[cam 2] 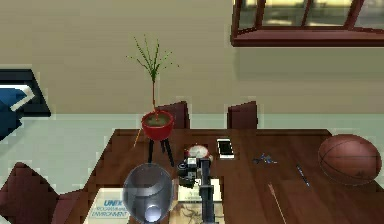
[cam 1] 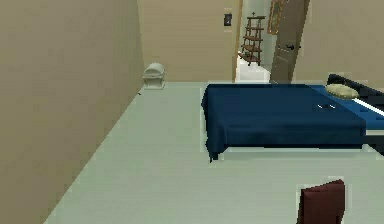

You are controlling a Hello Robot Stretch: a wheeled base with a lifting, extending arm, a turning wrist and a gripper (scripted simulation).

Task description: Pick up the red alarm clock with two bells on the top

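At lower centre my gripper, whether holding anything I cannot tell, sits by a small pale-faced round thing, perhaps the clock, right of a red pot holding a thin plant.

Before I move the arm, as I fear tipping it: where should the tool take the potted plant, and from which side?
Probably the red pot, from the near side, level with it. The plant rises thin above it, barring a top approach; thin legs carry it, so a push might tip it.
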